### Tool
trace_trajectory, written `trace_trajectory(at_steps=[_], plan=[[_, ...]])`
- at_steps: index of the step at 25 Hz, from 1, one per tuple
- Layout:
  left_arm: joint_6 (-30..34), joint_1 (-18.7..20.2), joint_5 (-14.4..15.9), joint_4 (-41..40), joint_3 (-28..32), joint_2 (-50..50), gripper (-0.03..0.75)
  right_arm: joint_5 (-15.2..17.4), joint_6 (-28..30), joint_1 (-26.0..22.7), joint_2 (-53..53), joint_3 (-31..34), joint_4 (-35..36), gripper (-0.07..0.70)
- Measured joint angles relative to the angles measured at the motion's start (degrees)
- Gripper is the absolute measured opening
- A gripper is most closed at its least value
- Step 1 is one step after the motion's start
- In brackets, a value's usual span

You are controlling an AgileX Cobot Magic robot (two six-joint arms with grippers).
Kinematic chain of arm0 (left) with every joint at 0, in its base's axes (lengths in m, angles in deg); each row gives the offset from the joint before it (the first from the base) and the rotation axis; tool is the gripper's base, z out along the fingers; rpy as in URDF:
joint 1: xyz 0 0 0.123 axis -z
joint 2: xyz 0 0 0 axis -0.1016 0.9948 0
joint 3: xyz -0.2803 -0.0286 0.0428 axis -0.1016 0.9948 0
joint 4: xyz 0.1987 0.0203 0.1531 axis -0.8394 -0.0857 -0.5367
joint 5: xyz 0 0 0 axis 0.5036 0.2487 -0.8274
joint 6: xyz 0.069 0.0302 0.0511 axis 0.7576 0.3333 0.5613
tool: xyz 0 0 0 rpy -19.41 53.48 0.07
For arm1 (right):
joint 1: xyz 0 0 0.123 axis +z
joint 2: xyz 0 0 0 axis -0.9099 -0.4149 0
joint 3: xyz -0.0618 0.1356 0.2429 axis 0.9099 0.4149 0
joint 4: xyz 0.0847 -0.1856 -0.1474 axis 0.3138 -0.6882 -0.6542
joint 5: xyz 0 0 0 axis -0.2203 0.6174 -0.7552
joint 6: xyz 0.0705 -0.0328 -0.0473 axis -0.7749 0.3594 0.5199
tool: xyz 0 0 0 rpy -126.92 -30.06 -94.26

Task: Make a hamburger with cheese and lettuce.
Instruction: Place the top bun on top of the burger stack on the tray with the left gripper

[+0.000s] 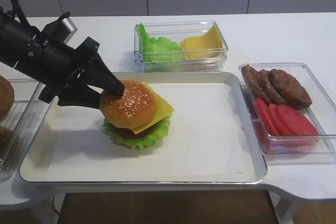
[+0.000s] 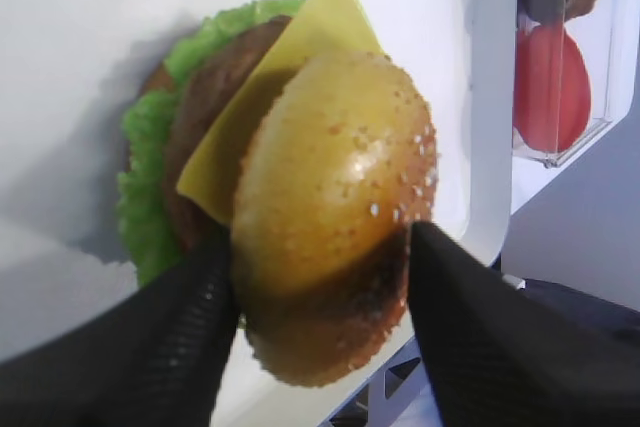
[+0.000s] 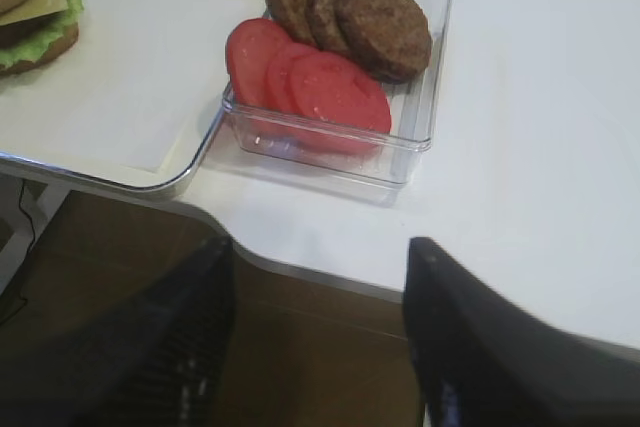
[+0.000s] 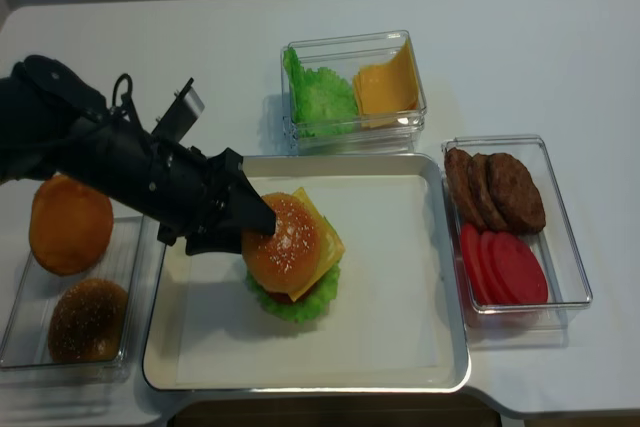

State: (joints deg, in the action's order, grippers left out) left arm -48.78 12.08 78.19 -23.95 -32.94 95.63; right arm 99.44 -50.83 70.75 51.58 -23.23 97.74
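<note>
A white counter carried a metal tray lined with white paper, with clear bins around it. The left arm reached in low from the left, slanting down toward the tray, its left end effector straddling the sesame bun top of the hamburger; the fingers stood on either side of the bun, and whether they pressed it or stood just clear could not be told. The right end effector hung open off the counter's front edge, gripping nothing. One hamburger stood on the tray, with one cheese slice and one lettuce leaf in it. Three patties and three tomato slices shared the right bin, and two buns sat at the left.
</note>
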Motion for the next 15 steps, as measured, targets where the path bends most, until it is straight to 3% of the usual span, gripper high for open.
trace_trajectory(at_steps=[15], plan=[[0.0,0.0,-0.6,-0.7,0.0,0.0,0.537,0.0,0.0,0.0,0.0,0.0,0.0,0.424]])
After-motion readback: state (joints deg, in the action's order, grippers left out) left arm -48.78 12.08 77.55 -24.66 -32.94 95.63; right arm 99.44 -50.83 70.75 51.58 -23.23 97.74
